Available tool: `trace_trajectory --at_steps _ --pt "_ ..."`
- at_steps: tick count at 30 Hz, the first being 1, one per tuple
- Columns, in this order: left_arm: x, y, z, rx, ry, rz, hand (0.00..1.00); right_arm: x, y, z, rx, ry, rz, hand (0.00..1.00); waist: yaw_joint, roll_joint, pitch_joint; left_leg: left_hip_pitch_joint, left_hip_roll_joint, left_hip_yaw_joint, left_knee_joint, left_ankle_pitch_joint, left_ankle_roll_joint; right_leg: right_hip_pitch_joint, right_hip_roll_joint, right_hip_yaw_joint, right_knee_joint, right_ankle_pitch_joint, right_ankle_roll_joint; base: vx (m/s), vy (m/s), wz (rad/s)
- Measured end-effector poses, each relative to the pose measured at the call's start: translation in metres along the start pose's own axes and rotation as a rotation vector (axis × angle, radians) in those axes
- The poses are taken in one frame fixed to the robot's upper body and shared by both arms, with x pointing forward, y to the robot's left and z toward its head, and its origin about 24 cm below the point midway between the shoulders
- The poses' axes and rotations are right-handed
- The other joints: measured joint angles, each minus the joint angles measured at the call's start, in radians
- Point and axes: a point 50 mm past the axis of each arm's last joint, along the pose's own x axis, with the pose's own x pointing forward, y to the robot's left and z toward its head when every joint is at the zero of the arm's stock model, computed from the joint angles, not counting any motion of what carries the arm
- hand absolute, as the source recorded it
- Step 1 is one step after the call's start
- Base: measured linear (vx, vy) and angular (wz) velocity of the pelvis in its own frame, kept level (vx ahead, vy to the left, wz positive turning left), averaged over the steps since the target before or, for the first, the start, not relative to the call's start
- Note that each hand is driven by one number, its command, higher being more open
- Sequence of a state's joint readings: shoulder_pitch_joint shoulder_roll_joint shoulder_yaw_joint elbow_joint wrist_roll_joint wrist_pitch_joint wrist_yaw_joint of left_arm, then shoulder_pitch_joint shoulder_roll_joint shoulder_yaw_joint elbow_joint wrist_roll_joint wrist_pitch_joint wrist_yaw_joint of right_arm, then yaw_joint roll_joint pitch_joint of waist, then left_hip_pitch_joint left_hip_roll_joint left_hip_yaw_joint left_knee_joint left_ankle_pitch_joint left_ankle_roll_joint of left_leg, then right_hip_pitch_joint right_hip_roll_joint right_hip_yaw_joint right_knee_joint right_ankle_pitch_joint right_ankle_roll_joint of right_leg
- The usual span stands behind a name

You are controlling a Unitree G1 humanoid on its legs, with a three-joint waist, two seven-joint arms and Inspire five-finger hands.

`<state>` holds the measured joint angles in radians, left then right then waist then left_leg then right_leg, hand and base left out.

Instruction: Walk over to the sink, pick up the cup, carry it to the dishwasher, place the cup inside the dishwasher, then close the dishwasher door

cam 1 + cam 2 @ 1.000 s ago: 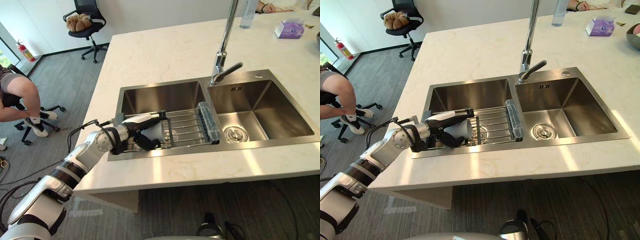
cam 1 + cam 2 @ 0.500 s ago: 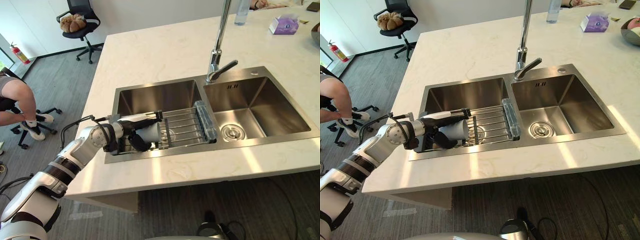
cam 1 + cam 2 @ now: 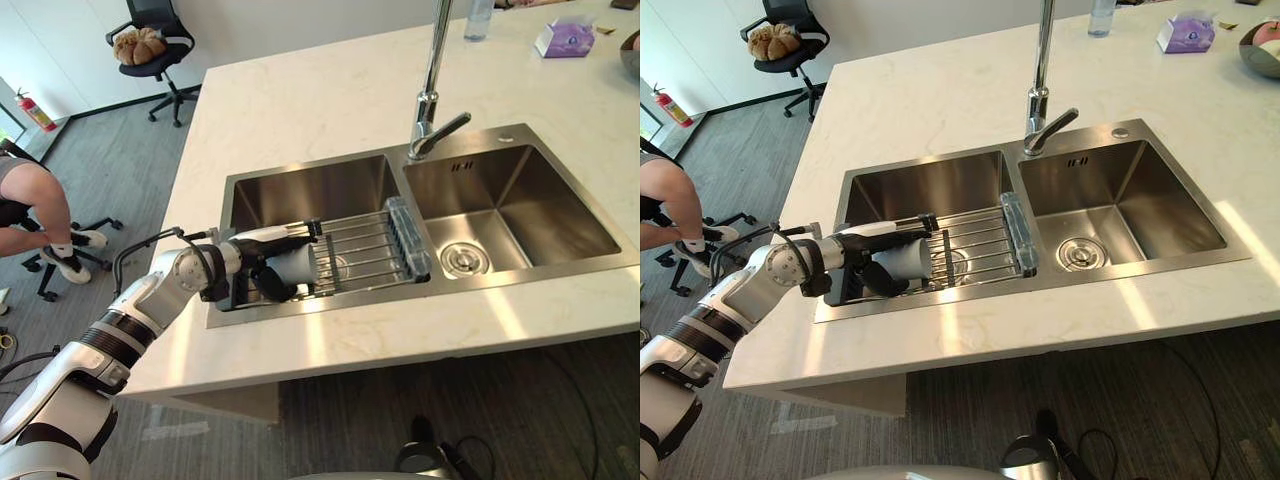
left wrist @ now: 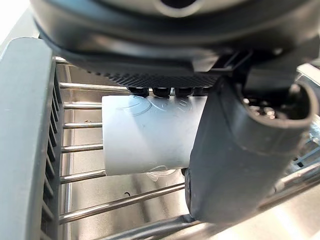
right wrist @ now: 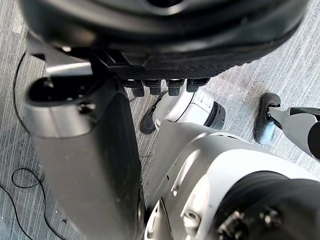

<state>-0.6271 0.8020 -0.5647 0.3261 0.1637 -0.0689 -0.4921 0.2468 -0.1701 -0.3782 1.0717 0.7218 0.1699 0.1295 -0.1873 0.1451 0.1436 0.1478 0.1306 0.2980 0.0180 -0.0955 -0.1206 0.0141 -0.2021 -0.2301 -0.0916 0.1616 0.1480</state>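
Over at the pale marble counter [image 3: 320, 110], the left eye view shows the robot's left hand [image 3: 262, 262] reaching down into the left basin of the stainless steel double sink [image 3: 400, 292]. A pale grey cup [image 3: 297, 264] lies on its side there, on the chrome wire drying rack [image 3: 365, 248] that spans the basin. The hand is open around it, fingers along one side and thumb apart on the other.

From the right eye view the open hand looks the same. The cup seems to rest on the rack's bars, so I'd judge it not yet gripped or raised.

Up close in the left wrist view, the fingers [image 4: 165, 91] stand straight along the far side of the cup and the thumb [image 4: 235, 150] lies across its near side. The rack's bars run just beneath.

In the right wrist view, the right hand [image 5: 85, 160] hangs over the grey carpet floor [image 5: 300, 75], loose and holding nothing.

The step in hand is the pick-up at the sink; carrying, placing and closing the door are all to come. I'd say the next move calls for a firm squeeze and a clean lift, high enough to clear the bars and the sink's rim. A smooth cup held on its side could twist or slip in those fingers. Only then should the robot turn toward the dishwasher.
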Motion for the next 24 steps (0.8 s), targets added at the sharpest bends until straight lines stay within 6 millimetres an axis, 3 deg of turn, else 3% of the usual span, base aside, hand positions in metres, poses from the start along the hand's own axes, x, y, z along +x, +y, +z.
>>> trace_trajectory --at_steps 11,24 --pt "0.001 0.003 -0.011 0.074 0.079 0.126 1.0 0.0 0.0 0.0 -0.005 0.001 0.001 1.0 -0.006 0.002 0.002 -0.013 0.0 0.004 0.006 0.0 0.0 -0.015 0.0 0.007 0.0 0.005 -0.001 -0.04 -0.022 -0.02" --pt "0.003 0.001 -0.013 0.061 0.087 0.09 1.0 0.0 0.003 0.005 -0.038 -0.015 0.006 1.0 -0.009 0.001 0.009 -0.016 0.004 0.009 0.015 -0.002 -0.002 -0.019 0.003 0.014 0.0 0.01 -0.004 -0.04 -0.017 -0.01"
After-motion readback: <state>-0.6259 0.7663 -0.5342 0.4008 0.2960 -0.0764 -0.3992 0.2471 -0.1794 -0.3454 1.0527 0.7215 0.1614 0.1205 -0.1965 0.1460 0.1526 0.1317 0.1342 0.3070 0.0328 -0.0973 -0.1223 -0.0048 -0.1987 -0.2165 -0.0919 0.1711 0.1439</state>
